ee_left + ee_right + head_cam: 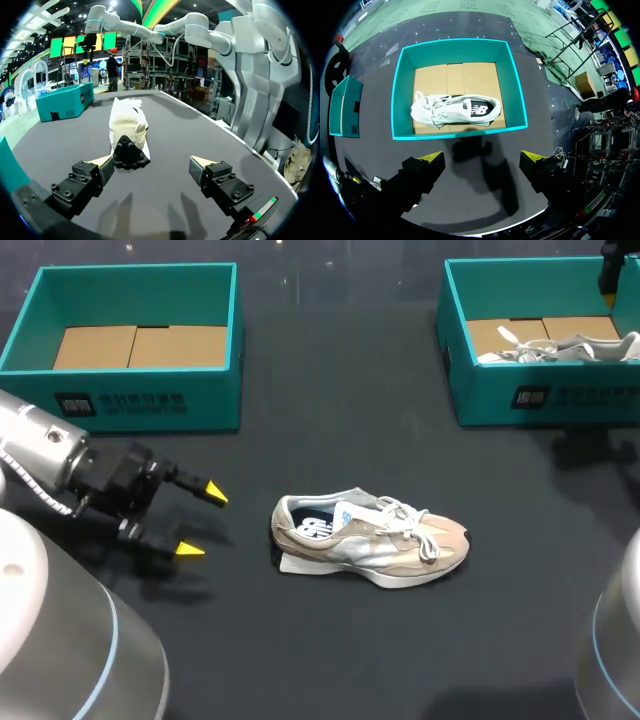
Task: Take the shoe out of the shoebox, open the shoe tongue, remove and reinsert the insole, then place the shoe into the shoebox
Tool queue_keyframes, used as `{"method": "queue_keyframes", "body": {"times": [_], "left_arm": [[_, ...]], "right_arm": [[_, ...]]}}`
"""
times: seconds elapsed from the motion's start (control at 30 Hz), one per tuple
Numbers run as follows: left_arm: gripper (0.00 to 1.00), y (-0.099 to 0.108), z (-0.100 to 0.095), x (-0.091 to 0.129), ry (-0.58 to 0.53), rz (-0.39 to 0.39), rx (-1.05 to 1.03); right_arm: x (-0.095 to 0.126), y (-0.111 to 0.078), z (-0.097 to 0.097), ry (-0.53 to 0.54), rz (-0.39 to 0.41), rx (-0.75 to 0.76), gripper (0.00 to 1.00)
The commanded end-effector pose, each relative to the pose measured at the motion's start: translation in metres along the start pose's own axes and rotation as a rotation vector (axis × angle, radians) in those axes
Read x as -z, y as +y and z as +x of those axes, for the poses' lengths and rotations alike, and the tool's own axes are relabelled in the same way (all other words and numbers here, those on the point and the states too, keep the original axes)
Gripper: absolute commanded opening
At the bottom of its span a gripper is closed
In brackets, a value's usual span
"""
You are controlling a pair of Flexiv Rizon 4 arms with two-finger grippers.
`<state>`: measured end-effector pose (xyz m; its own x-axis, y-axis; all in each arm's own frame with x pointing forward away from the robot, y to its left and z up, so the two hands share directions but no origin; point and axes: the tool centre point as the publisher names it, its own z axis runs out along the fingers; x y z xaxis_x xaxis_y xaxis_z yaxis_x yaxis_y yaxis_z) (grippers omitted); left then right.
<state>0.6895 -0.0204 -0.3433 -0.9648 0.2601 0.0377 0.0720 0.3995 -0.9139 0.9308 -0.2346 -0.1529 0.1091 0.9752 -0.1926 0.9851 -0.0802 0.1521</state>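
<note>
A beige and grey shoe [370, 545] with white laces rests on the dark table, heel toward my left gripper and toe to the right. Its insole shows in the opening. My left gripper [195, 522] stands open a short way left of the heel, holding nothing. In the left wrist view the shoe [128, 127] lies just ahead of the open left gripper [152, 162]. My right gripper [482, 157] hangs open and empty high above the right teal shoebox [400, 95], where a white shoe [452, 110] lies sole down.
An empty teal shoebox [130, 405] with a cardboard floor stands at the back left. The right teal shoebox [540, 400] holds the white shoe [560, 348]. A dark part of my right arm [610, 268] shows over its far corner. My arms' grey bases fill the front corners.
</note>
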Motion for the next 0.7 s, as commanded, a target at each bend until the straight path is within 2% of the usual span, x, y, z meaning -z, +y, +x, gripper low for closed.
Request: {"method": "queue_keyframes", "body": {"times": [0.03, 0.1, 0.37, 0.7], "left_arm": [[1.00, 0.005, -0.008, 0.000, 0.031, 0.044, 0.000], [1.00, 0.005, -0.008, 0.000, 0.031, 0.044, 0.000], [1.00, 0.017, -0.024, -0.025, -0.076, 0.085, 0.082], [1.00, 0.016, -0.024, -0.029, -0.078, 0.089, 0.082]], "right_arm": [[0.000, 0.000, 0.000, 0.001, 0.001, 0.000, 1.00], [0.000, 0.000, 0.000, 0.001, 0.001, 0.000, 1.00], [0.000, 0.000, 0.000, 0.001, 0.001, 0.000, 1.00], [0.000, 0.000, 0.000, 0.001, 0.001, 0.000, 1.00]]}}
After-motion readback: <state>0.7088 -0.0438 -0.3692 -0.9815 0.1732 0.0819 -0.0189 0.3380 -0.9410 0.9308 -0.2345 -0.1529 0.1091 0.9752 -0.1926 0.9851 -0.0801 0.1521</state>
